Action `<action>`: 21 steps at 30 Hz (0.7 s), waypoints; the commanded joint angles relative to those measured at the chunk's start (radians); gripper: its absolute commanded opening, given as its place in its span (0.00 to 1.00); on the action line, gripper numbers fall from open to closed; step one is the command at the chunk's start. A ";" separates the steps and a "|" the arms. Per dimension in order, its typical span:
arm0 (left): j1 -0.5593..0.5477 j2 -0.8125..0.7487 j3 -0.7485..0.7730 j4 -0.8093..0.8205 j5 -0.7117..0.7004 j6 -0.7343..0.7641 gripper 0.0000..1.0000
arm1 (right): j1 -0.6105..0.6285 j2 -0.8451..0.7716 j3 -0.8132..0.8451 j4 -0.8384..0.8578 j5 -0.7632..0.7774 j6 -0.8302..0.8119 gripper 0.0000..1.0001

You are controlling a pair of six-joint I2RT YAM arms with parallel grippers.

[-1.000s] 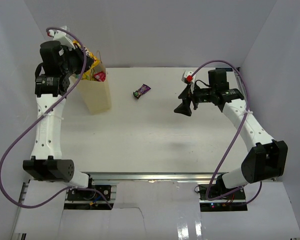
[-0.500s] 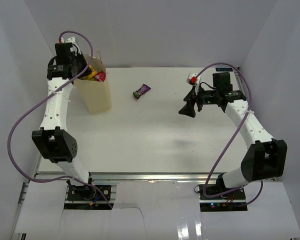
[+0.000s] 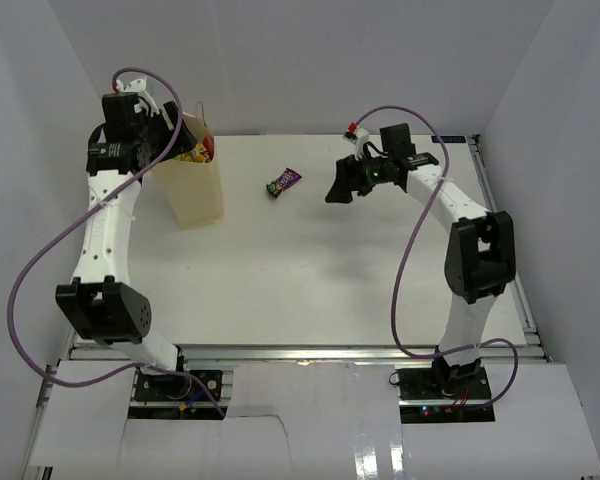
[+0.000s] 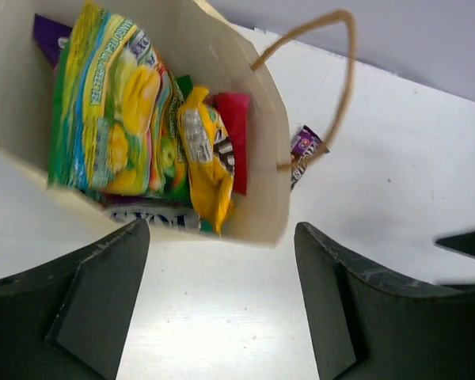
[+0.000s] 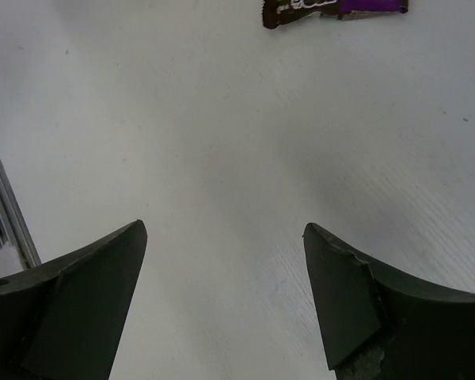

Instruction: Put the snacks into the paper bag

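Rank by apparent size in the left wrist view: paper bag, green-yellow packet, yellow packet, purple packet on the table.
1. paper bag
2. green-yellow packet
3. yellow packet
4. purple packet, partly hidden behind the bag, so unsure

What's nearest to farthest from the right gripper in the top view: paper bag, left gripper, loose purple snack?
From the right gripper:
1. loose purple snack, on the table just to its left.
2. paper bag, standing farther left.
3. left gripper, above the bag's far-left side.
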 commanded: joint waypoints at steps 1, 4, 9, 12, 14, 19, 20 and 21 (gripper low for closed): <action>0.000 -0.266 -0.128 0.067 -0.004 -0.006 0.85 | 0.072 0.139 0.163 0.110 0.196 0.285 0.86; 0.000 -0.519 -0.322 0.174 -0.017 -0.049 0.96 | 0.121 0.279 0.335 0.113 0.348 0.450 0.86; 0.000 -0.869 -0.664 0.201 -0.067 -0.137 0.98 | 0.180 0.463 0.597 0.147 0.542 0.539 0.87; -0.001 -1.035 -0.766 0.124 -0.083 -0.207 0.98 | 0.195 0.557 0.646 0.220 0.612 0.602 0.86; 0.000 -1.126 -0.803 0.066 -0.083 -0.229 0.98 | 0.203 0.586 0.663 0.262 0.648 0.619 0.87; 0.000 -1.222 -0.843 -0.023 -0.083 -0.261 0.98 | 0.235 0.675 0.716 0.349 0.711 0.656 0.84; 0.000 -1.235 -0.840 -0.033 -0.081 -0.264 0.98 | 0.236 0.685 0.716 0.358 0.717 0.665 0.83; 0.000 -1.239 -0.838 -0.039 -0.078 -0.266 0.98 | 0.246 0.704 0.716 0.369 0.723 0.672 0.82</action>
